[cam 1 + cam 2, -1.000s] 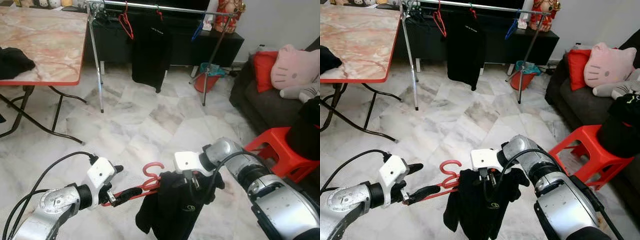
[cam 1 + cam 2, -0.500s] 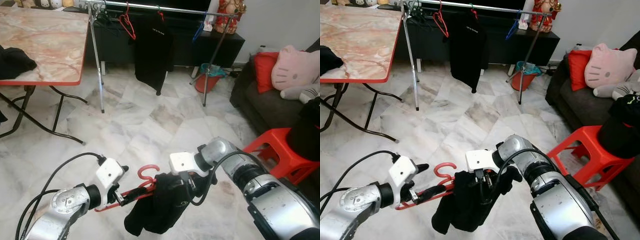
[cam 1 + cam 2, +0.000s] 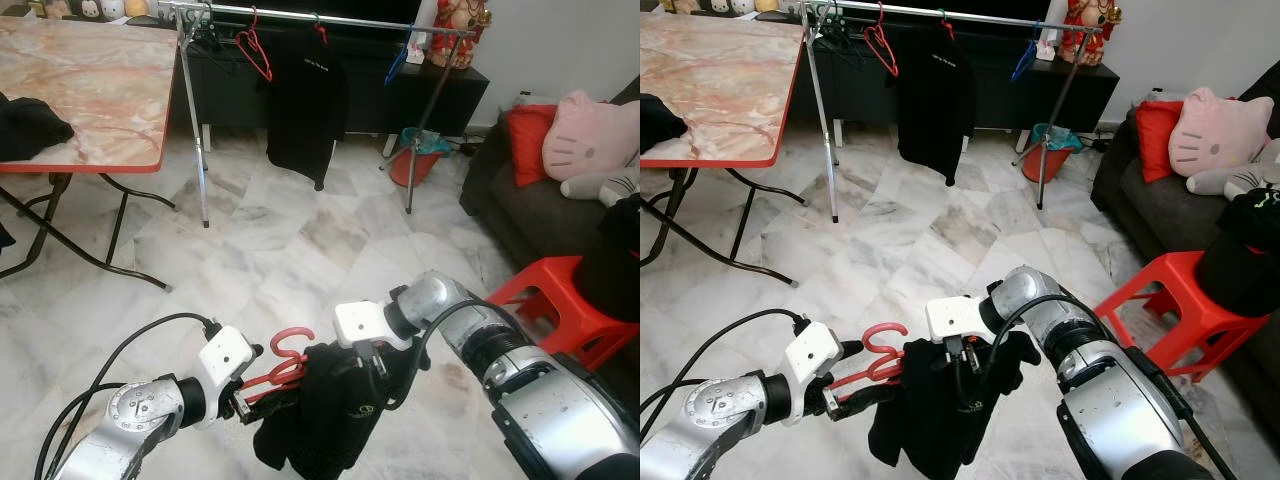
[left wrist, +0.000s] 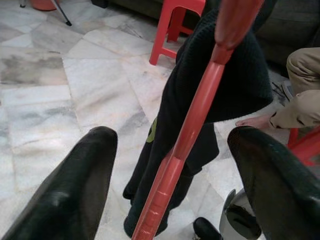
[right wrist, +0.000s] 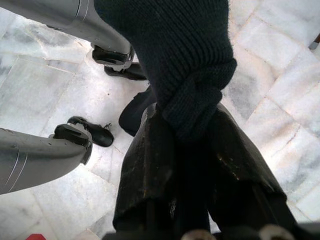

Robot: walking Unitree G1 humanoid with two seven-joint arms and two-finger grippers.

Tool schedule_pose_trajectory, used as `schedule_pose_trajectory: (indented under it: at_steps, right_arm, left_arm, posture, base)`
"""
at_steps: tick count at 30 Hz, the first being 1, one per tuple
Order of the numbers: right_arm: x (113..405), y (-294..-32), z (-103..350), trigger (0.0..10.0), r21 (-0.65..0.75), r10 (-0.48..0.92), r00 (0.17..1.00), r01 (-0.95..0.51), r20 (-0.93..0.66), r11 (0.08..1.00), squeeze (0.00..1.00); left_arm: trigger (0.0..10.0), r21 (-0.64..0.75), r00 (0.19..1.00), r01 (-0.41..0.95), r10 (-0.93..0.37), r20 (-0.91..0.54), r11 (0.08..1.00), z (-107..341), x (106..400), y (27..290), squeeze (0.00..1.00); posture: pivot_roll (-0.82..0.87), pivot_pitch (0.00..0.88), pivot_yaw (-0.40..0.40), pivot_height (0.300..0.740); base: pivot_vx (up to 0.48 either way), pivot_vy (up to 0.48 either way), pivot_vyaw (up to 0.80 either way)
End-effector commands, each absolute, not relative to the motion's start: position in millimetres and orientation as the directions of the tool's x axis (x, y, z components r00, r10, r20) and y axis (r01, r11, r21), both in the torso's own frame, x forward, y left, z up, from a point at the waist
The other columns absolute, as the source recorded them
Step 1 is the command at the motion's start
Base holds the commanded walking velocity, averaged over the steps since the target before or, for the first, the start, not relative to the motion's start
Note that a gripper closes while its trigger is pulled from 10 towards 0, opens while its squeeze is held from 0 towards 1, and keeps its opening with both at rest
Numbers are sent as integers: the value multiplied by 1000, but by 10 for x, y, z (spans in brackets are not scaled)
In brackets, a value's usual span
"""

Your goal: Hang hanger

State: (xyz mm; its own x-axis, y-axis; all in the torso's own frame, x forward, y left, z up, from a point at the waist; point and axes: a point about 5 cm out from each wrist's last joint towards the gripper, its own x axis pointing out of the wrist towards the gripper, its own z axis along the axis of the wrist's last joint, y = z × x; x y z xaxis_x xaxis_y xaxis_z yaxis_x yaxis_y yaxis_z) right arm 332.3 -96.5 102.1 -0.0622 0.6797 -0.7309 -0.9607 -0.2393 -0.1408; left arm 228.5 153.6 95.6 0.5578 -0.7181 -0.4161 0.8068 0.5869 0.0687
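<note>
Low over marble floor [image 3: 300,240]: red hanger [image 3: 283,362] carrying black garment [image 3: 335,420]. Left gripper [image 4: 170,165] fingers spread wide, hanger bar between them. Right gripper [image 5: 187,145] clamped on garment. Clothes rack [image 3: 300,17] far ahead; red stool [image 3: 545,300] right.

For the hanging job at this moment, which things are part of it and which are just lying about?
Part of the job:
- red hanger, at the left gripper
- black garment draped on it, pinched by the right gripper
- clothes rack across the room

Lying about:
- marble-top table
- red stool
- pink cat cushion
- red bucket
</note>
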Motion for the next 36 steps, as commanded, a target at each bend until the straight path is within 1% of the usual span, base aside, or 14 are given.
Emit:
schedule_pose_trajectory:
  at_steps: [1,2,3,4,5,17,22,36]
  right_arm:
    - [3389,-942,1171,10000,-189,690,-44,-947,-723,-259,0]
    - [3390,-940,1174,10000,-189,690,-45,-947,-722,-259,0]
    - [3390,-940,1174,10000,-189,690,-45,-947,-722,-259,0]
    - [3393,-935,1180,10000,-191,691,-44,-946,-721,-260,0]
    - [3394,-933,1185,10000,-193,692,-44,-946,-721,-260,0]
    - [3386,-899,1185,10000,-189,697,-54,-945,-715,-267,0]
    - [3376,-882,1173,10000,-184,697,-63,-944,-714,-273,0]
    - [3364,-884,1153,10000,-170,693,-73,-946,-718,-277,0]
  left_arm:
    - [549,66,551,809,-714,-432,584,936,2296,1518,0]
    - [824,64,548,811,-715,-434,582,932,2294,1513,0]
    - [824,64,548,811,-715,-434,582,932,2294,1513,0]
    - [627,64,543,814,-716,-439,578,920,2291,1504,0]
    - [0,63,543,813,-715,-440,578,914,2292,1500,0]
    - [0,60,544,810,-709,-448,583,880,2302,1478,0]
    - [0,64,560,801,-706,-433,596,894,2327,1473,0]
    - [0,47,552,806,-720,-421,590,913,2313,1454,0]
  posture:
    - [175,0,-174,740]
    - [175,0,-174,740]
    - [175,0,-174,740]
    - [175,0,-174,740]
    - [174,0,-174,740]
    - [168,8,-172,740]
    - [169,16,-175,740]
    - [169,29,-176,740]
  base:
    - [0,0,0]
    - [0,0,0]
    - [0,0,0]
    - [0,0,0]
    - [0,0,0]
    - [0,0,0]
    - [0,0,0]
    - [0,0,0]
